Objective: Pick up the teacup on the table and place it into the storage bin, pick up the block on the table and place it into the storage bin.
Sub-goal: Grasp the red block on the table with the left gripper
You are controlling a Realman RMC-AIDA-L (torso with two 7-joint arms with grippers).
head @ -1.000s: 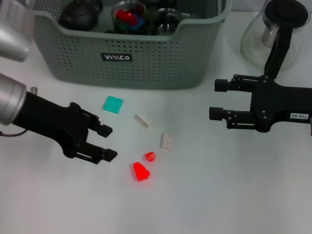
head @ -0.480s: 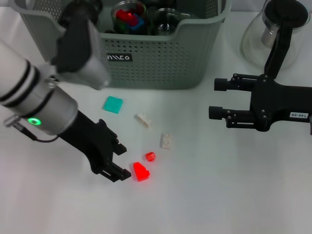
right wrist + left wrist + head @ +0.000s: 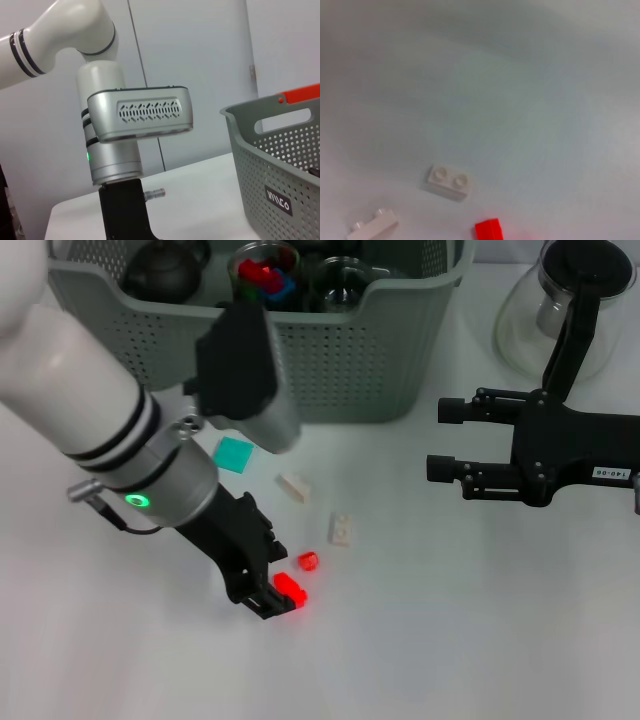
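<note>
Several small blocks lie on the white table in the head view. My left gripper [image 3: 274,578] is down at the table, open, its fingertips right against the red wedge block [image 3: 292,589], which they partly hide. A smaller red block [image 3: 308,561] lies just beyond it. Two white bricks [image 3: 341,529] [image 3: 294,487] and a teal tile [image 3: 232,454] lie nearer the storage bin [image 3: 330,370]. The left wrist view shows a white two-stud brick [image 3: 448,181] and a red block [image 3: 489,230]. No teacup shows on the table; glass cups [image 3: 265,268] stand inside the bin. My right gripper [image 3: 440,442] hangs open at the right.
A glass teapot [image 3: 570,300] with a black handle stands at the back right, behind the right arm. A dark teapot [image 3: 165,270] sits in the bin. The right wrist view shows the left arm [image 3: 135,130] and the bin's wall [image 3: 280,170].
My left arm has swung right and down, bringing its gripper from left of the blocks onto the red wedge block. The right arm has stayed put.
</note>
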